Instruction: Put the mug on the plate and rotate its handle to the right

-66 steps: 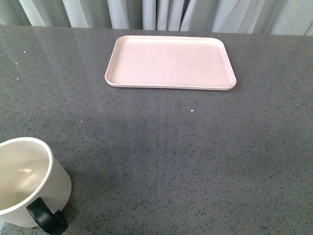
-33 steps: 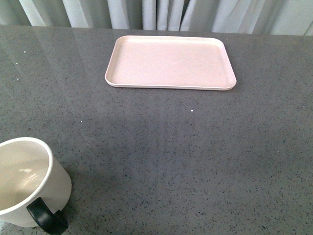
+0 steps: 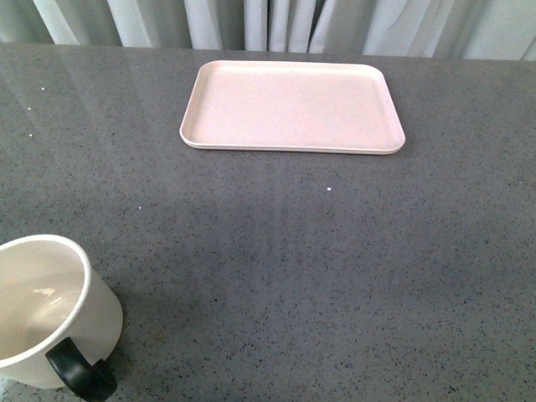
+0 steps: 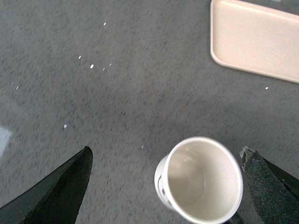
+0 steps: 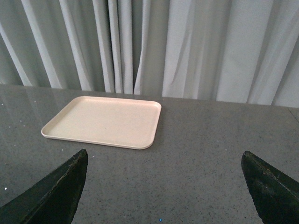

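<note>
A: Progress check. Where's the mug (image 3: 48, 306)?

B: Near left corner of the grey surface (image 3: 335, 268), upright, partly cut off by the front view's edge. It's well apart from the plate (image 3: 291, 106), which lies at the far side, near the curtain (image 5: 187, 46), with nothing on it.

A: So placement isn't done.

B: Right, none of the task is done as far as I can judge. The mug isn't lifted, isn't on the plate, and no turn has been made.

A: Handle (image 3: 79, 374)?

B: Black loop on the mug's near side, pointing roughly toward the robot. It'll need turning to the right once the mug is on the plate.

A: Left tool (image 4: 166, 154)?

B: Open, fingers spread wide. In the left wrist view the mug (image 4: 201, 184) sits between them, closer to one finger. I see no contact and no grip.

A: Right tool (image 5: 163, 157)?

B: Also open wide and holding nothing. Its camera looks across the surface at the plate (image 5: 105, 121). No mug in that view.

A: What's left?

B: Everything, I'd say: close on the mug, carry it across to the plate, set it down, then rotate the handle rightward. The left tool looks best placed to take the mug, but that's a guess.
</note>
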`<state>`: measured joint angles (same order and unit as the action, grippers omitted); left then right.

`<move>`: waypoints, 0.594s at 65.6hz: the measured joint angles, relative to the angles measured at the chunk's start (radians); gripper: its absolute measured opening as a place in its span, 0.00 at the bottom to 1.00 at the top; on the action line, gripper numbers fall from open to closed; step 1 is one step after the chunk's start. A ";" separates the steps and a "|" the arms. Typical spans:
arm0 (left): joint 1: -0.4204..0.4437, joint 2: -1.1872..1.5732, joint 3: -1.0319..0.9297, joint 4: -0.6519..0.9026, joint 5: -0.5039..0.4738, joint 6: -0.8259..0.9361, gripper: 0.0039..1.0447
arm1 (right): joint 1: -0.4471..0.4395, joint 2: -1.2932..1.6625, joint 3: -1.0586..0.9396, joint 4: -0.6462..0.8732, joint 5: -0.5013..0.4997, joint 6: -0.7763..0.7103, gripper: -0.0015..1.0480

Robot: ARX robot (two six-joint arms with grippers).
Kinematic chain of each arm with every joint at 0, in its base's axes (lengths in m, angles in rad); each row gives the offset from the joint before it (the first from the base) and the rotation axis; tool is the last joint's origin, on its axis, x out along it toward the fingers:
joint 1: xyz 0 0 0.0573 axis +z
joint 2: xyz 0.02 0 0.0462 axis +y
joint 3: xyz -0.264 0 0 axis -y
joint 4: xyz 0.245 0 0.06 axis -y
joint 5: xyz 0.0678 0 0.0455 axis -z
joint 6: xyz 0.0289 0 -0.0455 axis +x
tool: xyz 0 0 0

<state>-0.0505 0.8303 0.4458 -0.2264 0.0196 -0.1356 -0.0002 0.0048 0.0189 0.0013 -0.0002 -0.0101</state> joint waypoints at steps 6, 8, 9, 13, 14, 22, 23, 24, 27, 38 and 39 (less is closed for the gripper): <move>0.009 0.121 0.041 0.023 0.043 0.047 0.91 | 0.000 0.000 0.000 0.000 0.000 0.000 0.91; 0.010 0.141 0.045 0.023 0.049 0.057 0.91 | 0.000 0.000 0.000 0.000 0.000 0.000 0.91; 0.012 0.159 0.048 0.023 0.054 0.065 0.91 | 0.000 0.000 0.000 0.000 0.000 0.000 0.91; 0.016 0.192 0.056 0.022 0.076 0.088 0.91 | 0.000 0.000 0.000 0.000 0.000 0.000 0.91; 0.018 0.202 0.060 0.022 0.078 0.096 0.91 | 0.000 0.000 0.000 0.000 0.000 0.000 0.91; 0.031 0.240 0.071 0.012 0.093 0.141 0.91 | 0.000 0.000 0.000 0.000 0.000 0.000 0.91; 0.033 0.242 0.072 0.011 0.093 0.145 0.91 | 0.000 0.000 0.000 0.000 0.000 0.000 0.91; 0.034 0.246 0.072 0.010 0.093 0.149 0.91 | 0.000 0.000 0.000 0.000 0.000 0.000 0.91; 0.037 0.259 0.072 0.008 0.093 0.162 0.91 | 0.000 0.000 0.000 0.000 0.000 0.000 0.91; 0.048 0.294 0.072 0.005 0.122 0.219 0.91 | 0.000 0.000 0.000 0.000 0.000 0.000 0.91; 0.048 0.296 0.072 0.005 0.124 0.221 0.91 | 0.000 0.000 0.000 0.000 0.000 0.000 0.91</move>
<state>-0.0025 1.1263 0.5179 -0.2218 0.1436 0.0856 -0.0002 0.0048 0.0189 0.0013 0.0002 -0.0101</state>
